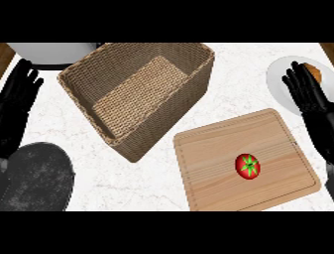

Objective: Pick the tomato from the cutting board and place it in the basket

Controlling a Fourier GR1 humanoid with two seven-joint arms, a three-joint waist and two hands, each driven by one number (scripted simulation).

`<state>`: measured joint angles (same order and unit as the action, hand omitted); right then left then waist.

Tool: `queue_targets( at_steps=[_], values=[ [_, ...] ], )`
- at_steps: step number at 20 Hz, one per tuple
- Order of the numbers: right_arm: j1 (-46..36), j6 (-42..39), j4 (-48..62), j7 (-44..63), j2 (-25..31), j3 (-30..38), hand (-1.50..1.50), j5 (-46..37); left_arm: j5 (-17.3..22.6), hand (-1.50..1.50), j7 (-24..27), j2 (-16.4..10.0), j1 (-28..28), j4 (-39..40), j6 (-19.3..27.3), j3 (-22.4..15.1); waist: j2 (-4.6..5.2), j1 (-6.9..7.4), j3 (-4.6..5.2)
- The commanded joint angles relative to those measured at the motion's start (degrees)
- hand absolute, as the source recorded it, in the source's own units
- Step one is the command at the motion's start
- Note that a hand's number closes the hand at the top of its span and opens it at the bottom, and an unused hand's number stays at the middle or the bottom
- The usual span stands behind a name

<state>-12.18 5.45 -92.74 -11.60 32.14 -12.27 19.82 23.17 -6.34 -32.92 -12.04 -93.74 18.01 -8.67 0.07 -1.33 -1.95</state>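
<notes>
On the cutting board (213,168), a red tomato (248,165), wicker basket (171,113) just beside

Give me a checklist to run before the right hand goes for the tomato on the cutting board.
1. Red tomato with green stem free on the square wooden cutting board: ok, nothing touches it.
2. Right hand ready to grasp: ok, fingers straight, holding nothing, over the white round plate beyond the board.
3. Woven wicker basket ready to receive: ok, nothing shows inside.
4. Basket apart from the board: ok, it stands to the board's left, not touching it.
5. Left hand out of the way: ok, open at the left edge.
6. Lift needed over the basket's wall: cannot tell.
</notes>
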Motion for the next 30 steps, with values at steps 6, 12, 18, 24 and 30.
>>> queue_targets(
  at_steps=[6,12,18,24,30],
  values=[
    [4.36,-3.44,18.41,-4.82,6.87,10.31,1.5,-1.01,-6.2,0.0,0.4,1.94,0.54,7.55,3.72,-0.84,0.57,1.05,1.85],
    [3.64,17.04,13.09,-11.45,-11.85,0.38,-1.5,-14.63,-6.0,0.0,0.53,3.73,2.38,7.79,1.54,-2.23,0.03,1.79,1.99],
    [2.91,30.74,5.92,11.48,-2.3,1.9,-1.5,-26.79,-4.88,0.0,0.74,3.69,2.11,9.58,1.39,-0.08,-0.51,0.28,2.38],
    [7.65,11.59,0.25,29.56,14.48,-3.74,-1.5,-29.31,-5.86,0.0,3.01,4.55,4.07,11.14,1.45,-0.29,-0.52,-0.28,2.59],
    [7.61,-6.46,-13.48,45.16,24.06,-6.19,-1.5,-21.04,-5.93,0.0,0.77,4.41,1.91,10.52,1.23,-0.19,-0.57,-0.29,2.27]
  ],
)
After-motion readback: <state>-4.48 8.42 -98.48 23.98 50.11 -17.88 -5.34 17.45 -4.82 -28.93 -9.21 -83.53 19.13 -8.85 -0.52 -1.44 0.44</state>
